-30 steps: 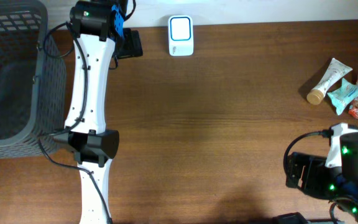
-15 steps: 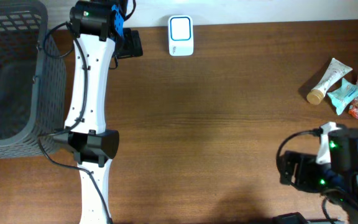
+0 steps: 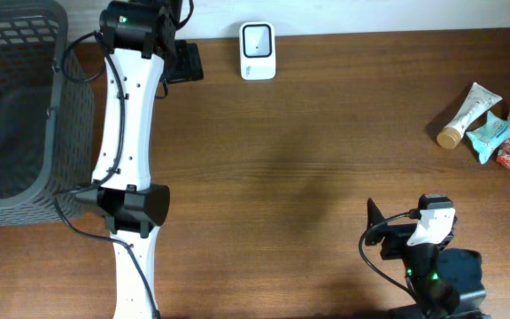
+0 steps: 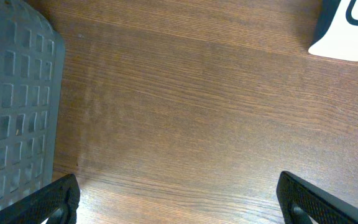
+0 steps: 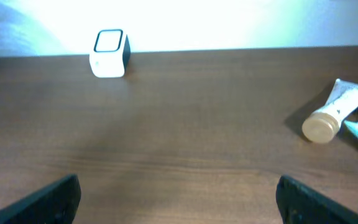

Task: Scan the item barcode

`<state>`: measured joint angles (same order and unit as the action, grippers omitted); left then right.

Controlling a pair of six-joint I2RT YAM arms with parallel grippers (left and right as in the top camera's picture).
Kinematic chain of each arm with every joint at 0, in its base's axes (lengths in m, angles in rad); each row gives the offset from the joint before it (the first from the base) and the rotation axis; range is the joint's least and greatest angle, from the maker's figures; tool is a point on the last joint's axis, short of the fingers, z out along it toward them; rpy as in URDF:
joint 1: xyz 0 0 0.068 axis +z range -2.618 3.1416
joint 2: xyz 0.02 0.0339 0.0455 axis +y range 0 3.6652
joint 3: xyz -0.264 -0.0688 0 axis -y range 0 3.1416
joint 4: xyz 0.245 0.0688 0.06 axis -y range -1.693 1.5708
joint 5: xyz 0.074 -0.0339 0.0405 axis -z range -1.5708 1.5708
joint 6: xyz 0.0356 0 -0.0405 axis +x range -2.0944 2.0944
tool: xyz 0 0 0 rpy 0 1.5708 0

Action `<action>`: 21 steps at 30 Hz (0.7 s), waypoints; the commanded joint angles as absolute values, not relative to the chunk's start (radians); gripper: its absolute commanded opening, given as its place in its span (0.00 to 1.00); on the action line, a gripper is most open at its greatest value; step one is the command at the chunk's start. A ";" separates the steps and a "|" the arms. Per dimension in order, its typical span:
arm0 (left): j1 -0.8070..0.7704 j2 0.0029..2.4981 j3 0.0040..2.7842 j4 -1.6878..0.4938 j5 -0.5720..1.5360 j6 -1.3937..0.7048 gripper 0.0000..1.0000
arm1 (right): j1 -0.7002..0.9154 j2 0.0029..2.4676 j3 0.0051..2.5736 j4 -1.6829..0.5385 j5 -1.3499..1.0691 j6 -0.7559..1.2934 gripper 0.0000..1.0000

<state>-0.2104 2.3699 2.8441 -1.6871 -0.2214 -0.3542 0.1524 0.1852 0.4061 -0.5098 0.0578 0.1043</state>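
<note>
At the far left of the table (image 3: 326, 142), beside the basket (image 3: 25, 40), the left gripper (image 4: 179, 198) gapes wide, holding nothing; near right, the right gripper (image 5: 178, 196) likewise stands wide, empty.

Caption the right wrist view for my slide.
Open right hand faces a white scanner and a tan-capped tube across the brown table.

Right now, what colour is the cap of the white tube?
The cap is tan, a light brown; the right wrist view shows it best.
</note>
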 commanded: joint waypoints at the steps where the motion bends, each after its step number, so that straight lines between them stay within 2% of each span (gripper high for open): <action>1: -0.213 2.362 2.841 -1.688 -0.232 -0.339 0.99 | 0.141 0.091 0.291 -0.401 0.023 0.100 0.99; 5: -0.213 2.362 2.841 -1.688 -0.232 -0.339 0.99 | 0.083 0.049 0.205 -0.294 -0.141 -0.027 0.99; 8: -0.213 2.362 2.841 -1.688 -0.232 -0.339 0.99 | 0.064 0.002 0.163 -0.256 -0.134 -0.027 0.99; 15: -0.213 2.362 2.841 -1.688 -0.233 -0.339 0.99 | 0.064 0.003 0.006 0.051 -0.111 -0.026 0.99; 21: -0.213 2.362 2.841 -1.688 -0.233 -0.339 0.99 | 0.064 0.003 0.006 0.000 -0.020 -0.020 0.99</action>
